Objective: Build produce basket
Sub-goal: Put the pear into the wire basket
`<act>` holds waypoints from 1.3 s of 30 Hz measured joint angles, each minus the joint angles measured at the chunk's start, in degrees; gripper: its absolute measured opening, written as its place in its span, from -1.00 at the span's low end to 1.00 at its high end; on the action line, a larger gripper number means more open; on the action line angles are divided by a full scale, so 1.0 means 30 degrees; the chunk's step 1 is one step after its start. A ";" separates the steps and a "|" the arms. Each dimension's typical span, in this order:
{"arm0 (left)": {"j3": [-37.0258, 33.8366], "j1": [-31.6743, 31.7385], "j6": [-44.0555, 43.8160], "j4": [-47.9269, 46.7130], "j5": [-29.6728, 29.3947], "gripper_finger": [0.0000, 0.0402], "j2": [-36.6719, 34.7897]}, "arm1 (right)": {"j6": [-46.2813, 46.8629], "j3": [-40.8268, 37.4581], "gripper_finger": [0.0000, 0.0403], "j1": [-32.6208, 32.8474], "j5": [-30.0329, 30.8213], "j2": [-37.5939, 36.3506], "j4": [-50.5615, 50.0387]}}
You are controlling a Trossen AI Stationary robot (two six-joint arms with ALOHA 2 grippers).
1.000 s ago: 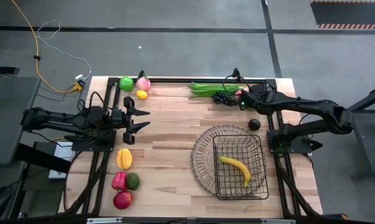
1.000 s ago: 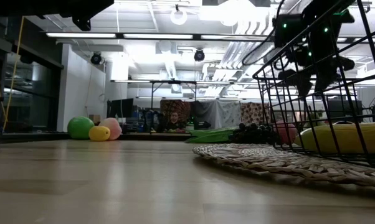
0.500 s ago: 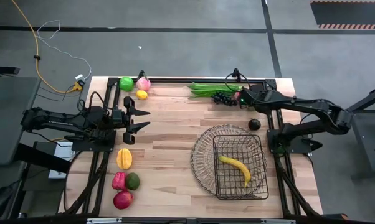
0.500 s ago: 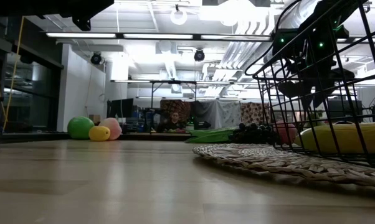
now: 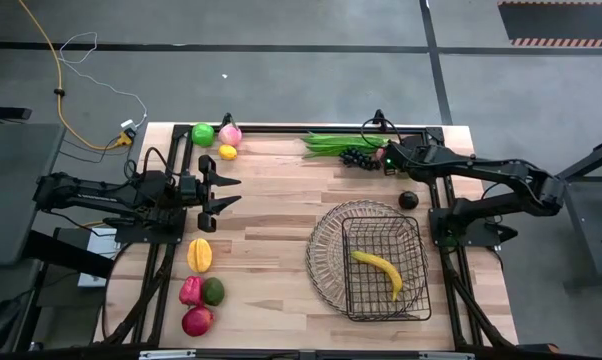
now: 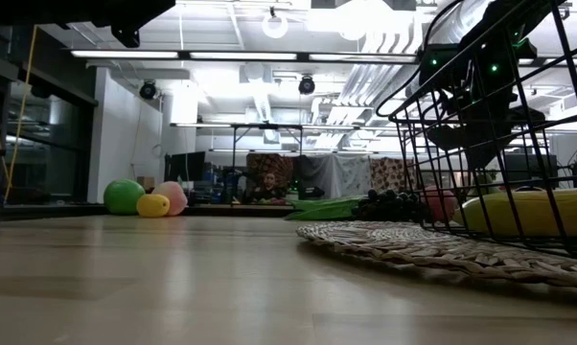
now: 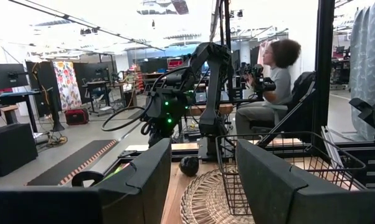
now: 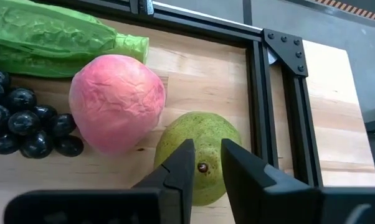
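The dark wire basket [image 5: 371,262] stands at the table's near right with a yellow banana [image 5: 379,270] in it. My right gripper [image 5: 385,158] is at the far right, over a green pear-like fruit [image 8: 197,155] that rests on the table beside a pink peach [image 8: 117,102], dark grapes [image 8: 25,118] and green beans [image 8: 56,37]. Its fingers [image 8: 207,144] stand a narrow gap apart above the fruit's stem end. My left gripper [image 5: 233,190] waits open and empty at the table's left; it also shows in the left wrist view [image 7: 203,155]. My right gripper comes at the green fruit's stem end [image 8: 202,167] from above, one fingertip on either side of the stem. I cannot tell whether the fingertips touch the fruit. The fruit rests on the table.
A dark avocado [image 5: 408,200] lies between my right gripper and the basket. A green apple [image 5: 202,133], a peach [image 5: 230,133] and a lemon [image 5: 227,152] lie far left. Several fruits [image 5: 199,290] lie near left. A black frame rail [image 8: 262,93] runs beside the green fruit.
My right gripper has come down a little over the green fruit and has partly closed.
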 joint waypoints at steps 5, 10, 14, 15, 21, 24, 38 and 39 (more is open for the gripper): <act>0.0000 -0.0006 0.0008 0.0000 0.0000 -0.16 0.0000 | -0.0006 0.0000 -0.66 0.0000 -0.0213 0.0000 -0.0003; 0.0000 -0.0005 0.0015 0.0000 0.0000 -0.16 0.0000 | -0.0006 0.0000 -0.66 0.0000 -0.0256 0.0000 -0.0001; 0.0000 0.0000 0.0308 0.0000 0.0000 -0.16 0.0000 | -0.0006 0.0000 -0.66 0.0000 -0.0392 0.0000 -0.0007; 0.0000 -0.0006 0.0350 0.0000 0.0000 -0.16 0.0000 | -0.0006 0.0000 -0.66 0.0000 -0.0426 0.0000 -0.0007; 0.0000 -0.0002 0.0342 0.0000 0.0000 -0.16 0.0000 | -0.0019 0.0000 -0.66 -0.0424 -0.0608 0.0000 -0.0007; 0.0000 0.0000 0.0342 0.0000 0.0000 -0.16 0.0000 | -0.0277 0.0000 -0.66 -0.0722 -0.0635 0.0000 0.0000; 0.0000 -0.0003 0.0342 0.0000 0.0000 -0.16 0.0000 | -0.0451 0.0000 -0.75 -0.0831 -0.0927 0.0000 0.0022; 0.0000 -0.0003 0.0342 0.0000 0.0000 -0.16 0.0000 | -0.0454 0.0000 -0.78 -0.0831 -0.0925 0.0000 0.0022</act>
